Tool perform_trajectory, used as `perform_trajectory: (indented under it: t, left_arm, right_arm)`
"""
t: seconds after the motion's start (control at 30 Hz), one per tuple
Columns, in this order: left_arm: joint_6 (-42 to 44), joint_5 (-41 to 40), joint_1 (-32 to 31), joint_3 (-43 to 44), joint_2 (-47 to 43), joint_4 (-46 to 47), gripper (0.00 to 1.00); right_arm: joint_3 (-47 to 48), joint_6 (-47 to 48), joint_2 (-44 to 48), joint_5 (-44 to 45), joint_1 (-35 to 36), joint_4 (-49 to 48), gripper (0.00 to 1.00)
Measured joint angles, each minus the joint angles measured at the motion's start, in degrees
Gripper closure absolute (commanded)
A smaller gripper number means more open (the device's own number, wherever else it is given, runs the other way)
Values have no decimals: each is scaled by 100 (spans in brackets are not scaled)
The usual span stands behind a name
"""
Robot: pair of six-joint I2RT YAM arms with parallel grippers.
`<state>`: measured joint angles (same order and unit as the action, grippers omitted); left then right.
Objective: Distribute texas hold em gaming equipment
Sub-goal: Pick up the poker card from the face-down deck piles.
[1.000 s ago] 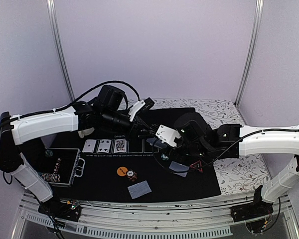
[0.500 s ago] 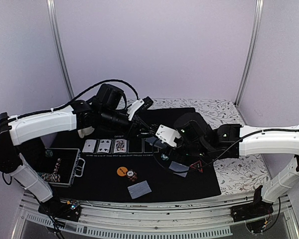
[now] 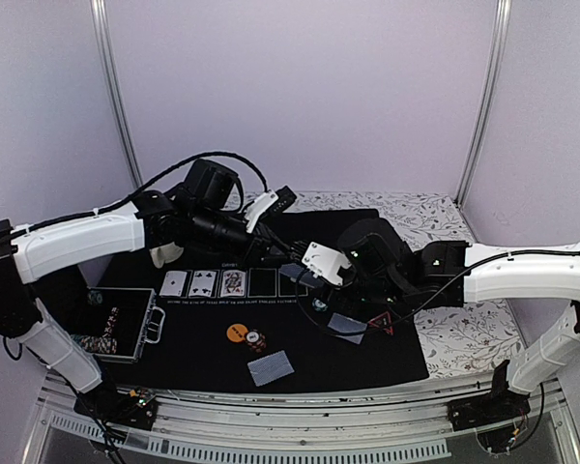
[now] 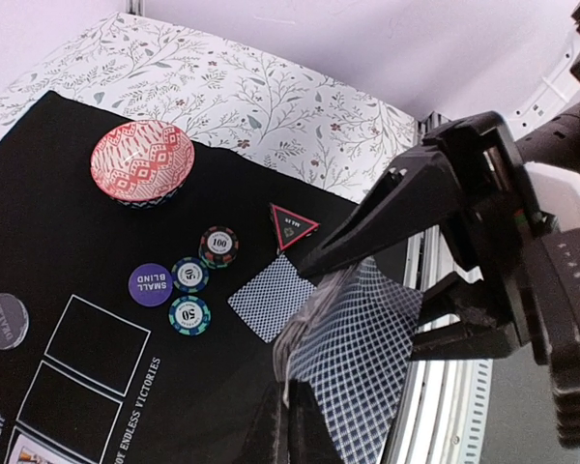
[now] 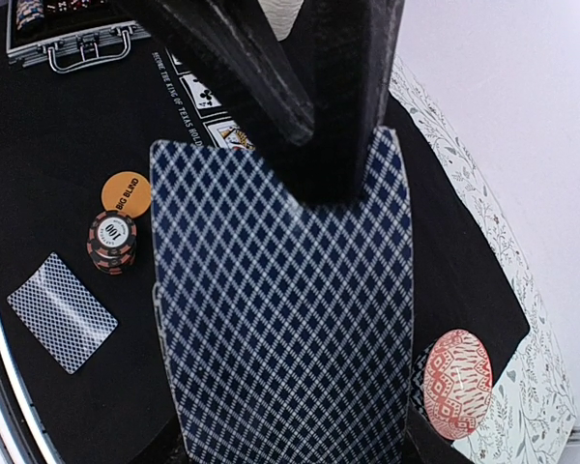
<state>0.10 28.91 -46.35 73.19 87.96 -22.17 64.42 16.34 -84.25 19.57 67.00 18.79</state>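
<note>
R gripper (image 4: 358, 311) holds deck (image 5: 280, 309), backs up, mid-air over right half of black mat (image 3: 193, 353). L gripper (image 4: 288, 406) pinched shut on top card (image 4: 353, 367) at its free edge, as far as we can see. We judge cards light, thin, slick, bendy. Top one should slide off w/ little pull, but neighbours may drag along. Best hold, we think: shallow nip at edge, pull flat along deck. Hard squeeze risks crease.

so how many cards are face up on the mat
3, side by side on the black mat: left card, middle card, right card. The right arm may hide others.
</note>
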Motion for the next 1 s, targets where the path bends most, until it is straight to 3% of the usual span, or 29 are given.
perform_trajectory:
  t: [0.07, 0.4, 0.73, 0.93, 1.0]
  left_arm:
    - [33, 4, 0, 9, -28, -42, 99]
    - [96, 22, 2, 50, -33, -142, 73]
    - [68, 22, 2, 101, -15, -219, 61]
    - [94, -59, 4, 125, -17, -306, 29]
    - [52, -111, 33, 164, -24, -339, 25]
  right_arm:
    - [0, 4, 0, 0, 0, 0, 50]
    - [-37, 17, 0, -4, 0, -42, 50]
    - [-37, 22, 0, -4, 0, -42, 50]
    - [-37, 22, 0, -4, 0, -42, 50]
    - [-37, 22, 0, -4, 0, -42, 50]
